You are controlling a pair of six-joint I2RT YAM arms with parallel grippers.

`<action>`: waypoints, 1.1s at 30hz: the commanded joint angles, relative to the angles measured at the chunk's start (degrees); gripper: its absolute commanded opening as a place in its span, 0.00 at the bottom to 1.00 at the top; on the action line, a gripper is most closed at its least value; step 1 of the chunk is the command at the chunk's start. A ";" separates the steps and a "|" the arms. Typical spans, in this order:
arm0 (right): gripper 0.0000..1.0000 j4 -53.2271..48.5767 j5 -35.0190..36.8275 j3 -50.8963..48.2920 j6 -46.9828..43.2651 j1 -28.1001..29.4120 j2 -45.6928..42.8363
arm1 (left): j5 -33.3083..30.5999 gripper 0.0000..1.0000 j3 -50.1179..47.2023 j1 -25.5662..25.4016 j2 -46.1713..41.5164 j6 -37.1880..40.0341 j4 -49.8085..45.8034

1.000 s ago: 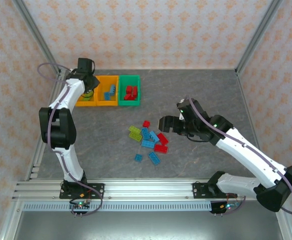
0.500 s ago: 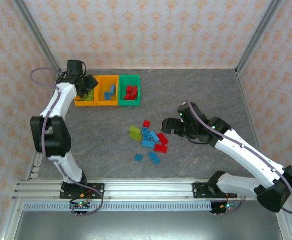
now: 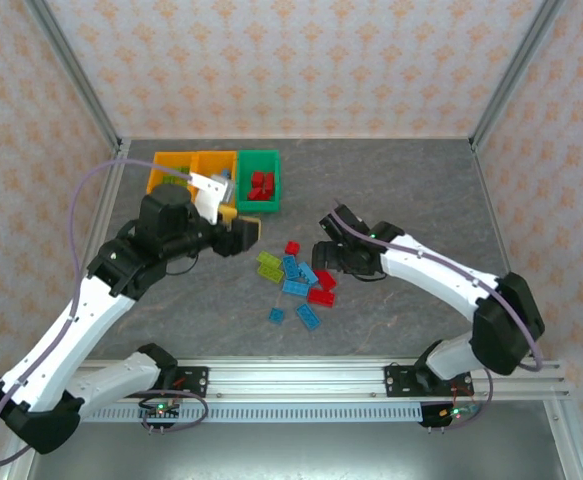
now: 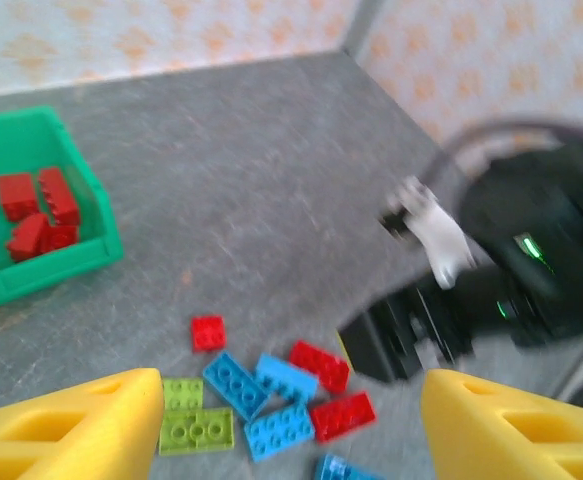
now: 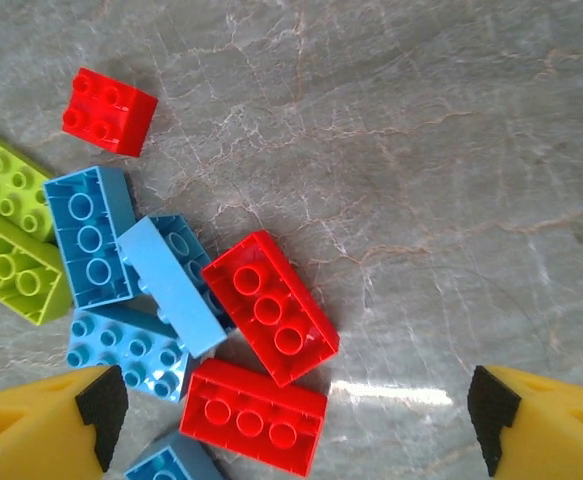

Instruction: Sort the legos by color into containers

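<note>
**WORKTOP STOCK: BOTH PINCERS EMPTY**

1. My left pincer (image 3: 244,231): fingers spread wide with nothing between them. It hangs over the grey worktop (image 3: 401,180) just in front of the bins, left of the loose legos (image 3: 296,275).
2. My right pincer (image 5: 291,405): also wide open and empty, poised over the right edge of the heap, near a red eight-stud brick (image 5: 271,307).
3. Heap, mid-worktop: red, light blue and lime green bricks, several touching or overlapping. One red four-stud brick (image 5: 109,110) lies slightly apart.
4. Green bin (image 3: 274,182), back left: several red bricks (image 4: 36,210) inside.
5. Orange bins (image 3: 169,165): two, side by side to the green bin's left, partly hidden by my left arm. The left one holds lime green bricks, the right one light blue.
</note>
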 commanded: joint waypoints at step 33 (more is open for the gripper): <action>0.18 7.21 -7.02 -2.69 -1.83 0.47 13.87 | 2.34 0.86 -11.14 -0.14 -1.45 20.08 -6.44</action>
